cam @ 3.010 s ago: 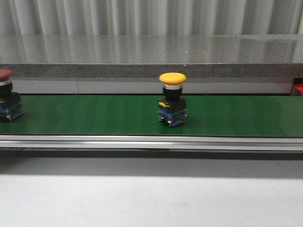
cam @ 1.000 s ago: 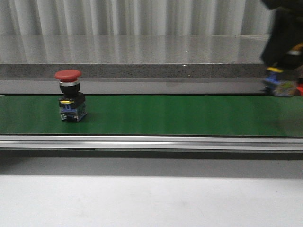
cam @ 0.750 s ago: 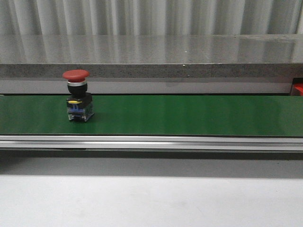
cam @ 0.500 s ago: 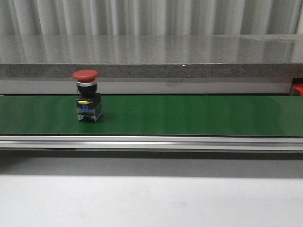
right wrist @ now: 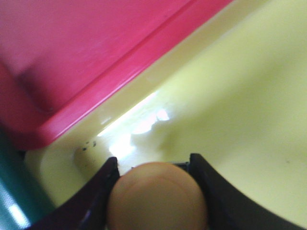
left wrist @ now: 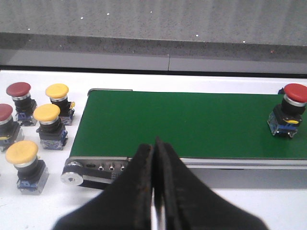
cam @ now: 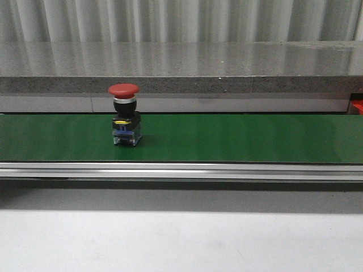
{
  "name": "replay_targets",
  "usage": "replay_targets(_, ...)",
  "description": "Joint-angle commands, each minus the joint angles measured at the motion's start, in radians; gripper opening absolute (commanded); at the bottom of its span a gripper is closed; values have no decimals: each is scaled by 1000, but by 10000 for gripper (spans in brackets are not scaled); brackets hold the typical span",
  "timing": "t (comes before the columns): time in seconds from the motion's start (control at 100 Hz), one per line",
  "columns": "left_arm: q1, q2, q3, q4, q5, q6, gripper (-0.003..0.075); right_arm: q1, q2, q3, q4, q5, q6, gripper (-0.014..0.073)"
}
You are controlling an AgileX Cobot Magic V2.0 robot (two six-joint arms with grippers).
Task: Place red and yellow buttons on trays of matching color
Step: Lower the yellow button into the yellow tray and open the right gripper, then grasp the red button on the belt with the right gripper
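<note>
A red button [cam: 125,122] stands upright on the green belt [cam: 238,139], left of centre; the left wrist view has this red button [left wrist: 290,115] far along the belt. My left gripper [left wrist: 154,143] hangs before the belt's near end, shut with nothing in it. My right gripper [right wrist: 153,162] is shut on a yellow button [right wrist: 156,196], holding it low over the yellow tray [right wrist: 240,96]. The red tray [right wrist: 72,48] lies right beside the yellow one. Neither gripper shows in the front view.
Beside the belt's end stand spare buttons: yellow ones [left wrist: 48,122] and red ones [left wrist: 20,93]. A grey stone ledge [cam: 181,68] runs behind the belt. The belt's metal rail [cam: 181,170] lines its front. A red corner [cam: 357,106] peeks in at far right.
The red button has ridden the belt to the right. The right arm, carrying the yellow button, has left the front view at the right edge.
</note>
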Motion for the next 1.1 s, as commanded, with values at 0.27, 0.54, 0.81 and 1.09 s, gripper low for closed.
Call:
replay_targets(0.27,-4,9,-27,-10,-80,-11,-20,-19,-8,-27,10,-40,-1,174)
replay_targets(0.54,-4,9,-27,-10,-80,-11,-20,-19,13,-27,10,-9,-1,334)
replay_targets(0.81,-4,9,-27,-10,-80,-11,-20,-18,-35,-27,12,9,-1,615)
replay_targets(1.09,-4,9,-27,-10,-80,-11,-20,45,-227,-27,75,-1,-48,616)
